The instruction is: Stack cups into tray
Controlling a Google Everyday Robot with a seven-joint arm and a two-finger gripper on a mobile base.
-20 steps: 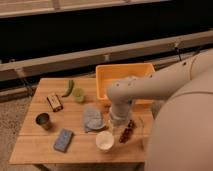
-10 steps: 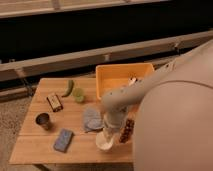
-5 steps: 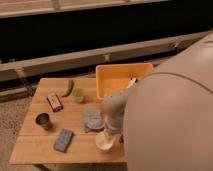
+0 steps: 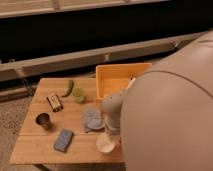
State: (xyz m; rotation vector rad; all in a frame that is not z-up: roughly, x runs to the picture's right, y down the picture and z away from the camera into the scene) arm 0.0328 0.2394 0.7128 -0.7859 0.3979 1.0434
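The cream-white cup [image 4: 105,145] stands near the front edge of the wooden table [image 4: 35,150]. My gripper [image 4: 109,136] comes straight down onto its rim and is shut on it; my arm hides the cup's right side. The dark grey metallic cup [image 4: 43,120] stands upright at the table's left, far from the gripper. The orange-yellow tray [image 4: 117,82] sits at the back right of the table, its right part hidden behind my arm.
A grey-blue cloth [image 4: 92,119] lies just left of my arm. A flat blue-grey block [image 4: 63,140] lies at the front left. A brown packet [image 4: 54,102], a long green item [image 4: 68,88] and a round green one [image 4: 78,94] lie at the back left.
My arm swung left and down until the gripper reached the cream-white cup, then the gripper shut. The cup shifted slightly; the other things stayed where they were.
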